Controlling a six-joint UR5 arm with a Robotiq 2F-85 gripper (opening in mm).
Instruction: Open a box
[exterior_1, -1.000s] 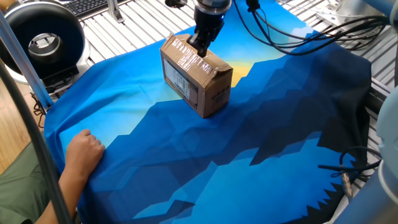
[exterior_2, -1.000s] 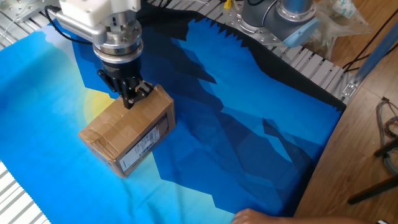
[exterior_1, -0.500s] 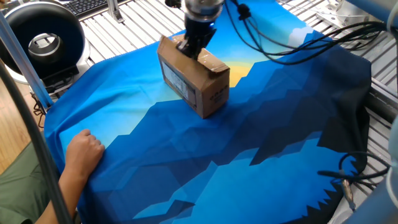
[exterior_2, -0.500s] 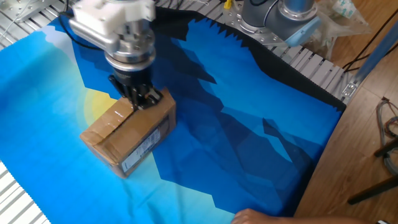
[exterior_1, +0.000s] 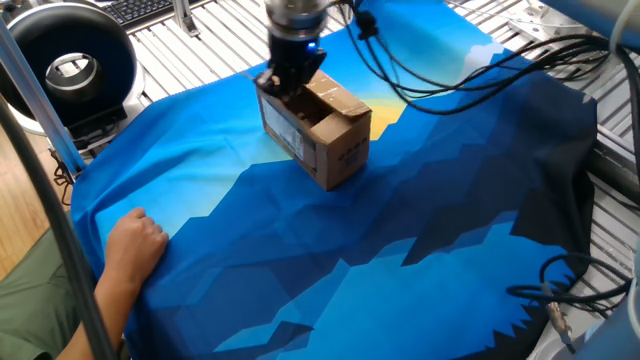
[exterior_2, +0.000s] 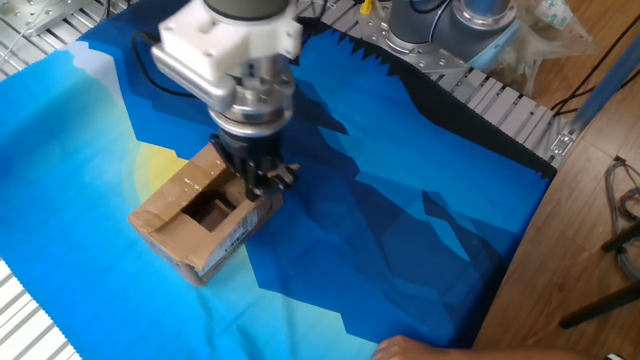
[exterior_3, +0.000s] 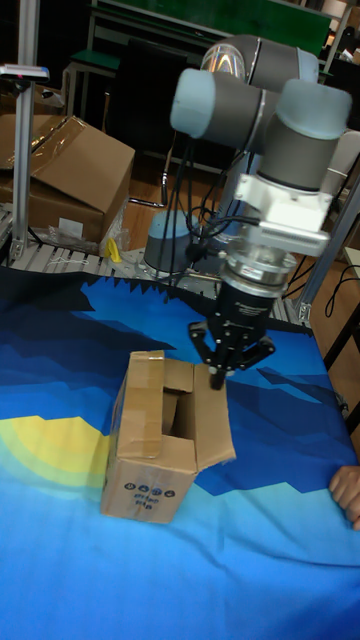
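Observation:
The box (exterior_1: 335, 150) is a small brown carton standing on the blue cloth, with a white label on one side and black print on another. One long top flap (exterior_3: 214, 428) is folded outward and the dark inside (exterior_2: 210, 210) shows. The other long flap (exterior_3: 146, 400) still lies over half of the top. My gripper (exterior_1: 284, 80) points straight down with its fingers pressed together, tips at the open flap's side of the box (exterior_2: 190, 245). In the tall view the gripper (exterior_3: 215, 378) is at the opened flap near its outer edge. Nothing is held between the fingers.
A person's hand (exterior_1: 135, 240) rests on the cloth (exterior_1: 380, 260) near its edge, also seen as the hand (exterior_3: 346, 494). A round black device (exterior_1: 68, 60) stands beyond the cloth. Cables (exterior_1: 480, 60) trail from the arm. A big cardboard box (exterior_3: 70, 180) sits behind the table.
My gripper slid across the box top from one side to the other. One long flap swung outward with it, and the inside of the box now shows.

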